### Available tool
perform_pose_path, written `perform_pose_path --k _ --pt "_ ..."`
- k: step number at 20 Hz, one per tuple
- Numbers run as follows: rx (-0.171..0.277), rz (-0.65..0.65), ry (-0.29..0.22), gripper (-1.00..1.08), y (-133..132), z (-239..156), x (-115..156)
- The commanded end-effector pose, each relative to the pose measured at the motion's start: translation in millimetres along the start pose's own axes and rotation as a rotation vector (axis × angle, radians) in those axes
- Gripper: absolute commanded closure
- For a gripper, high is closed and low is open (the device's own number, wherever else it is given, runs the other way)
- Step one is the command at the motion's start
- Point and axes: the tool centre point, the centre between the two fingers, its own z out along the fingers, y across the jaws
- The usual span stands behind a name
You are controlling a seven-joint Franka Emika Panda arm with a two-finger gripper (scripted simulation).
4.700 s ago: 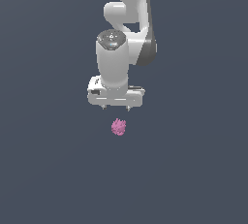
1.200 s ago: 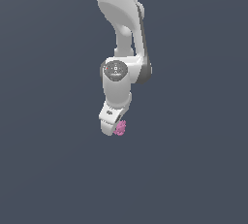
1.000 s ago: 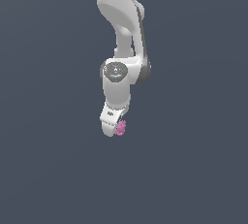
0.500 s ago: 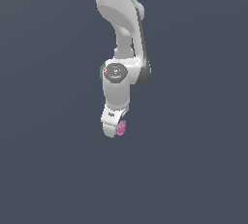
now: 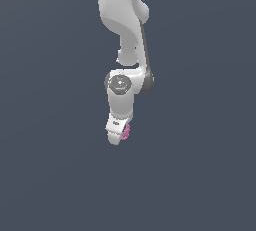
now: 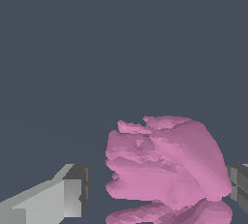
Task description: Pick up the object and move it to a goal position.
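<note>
The object (image 5: 126, 132) is a small pink bumpy lump that peeks out beside the tip of my white gripper (image 5: 118, 138) in the exterior view. In the wrist view the object (image 6: 164, 167) fills the space between my two fingers. One grey finger (image 6: 68, 196) stands a small gap away from it; the other finger (image 6: 240, 182) is right at its edge. The gripper (image 6: 159, 185) is open around the lump. In the exterior view the gripper body hides most of the lump.
A plain dark grey-blue surface (image 5: 200, 175) fills everything around the arm (image 5: 122, 20). No other objects, containers or edges show in either view.
Since 4.7 s ago the hand has turned and come down around the lump. Over the last second it sank slightly lower; the lump stayed in place.
</note>
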Motion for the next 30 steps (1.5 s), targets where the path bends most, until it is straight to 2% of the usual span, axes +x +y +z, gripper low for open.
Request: perform_pose_path --k 1,5,6,20,30 --pt "-0.001 -0.001 0.000 -0.92 0.1 9.4 0.0" --pt "-0.001 -0.001 0.000 -0.92 1.2 13.5 0.2" --pt "-0.001 -0.001 0.000 1.08 1.2 13.5 0.2" --pt "-0.002 -0.001 0.000 1.08 -0.1 9.2 0.8" --pt "-0.002 -0.002 -0.001 1.08 -17.0 -31.3 3.9"
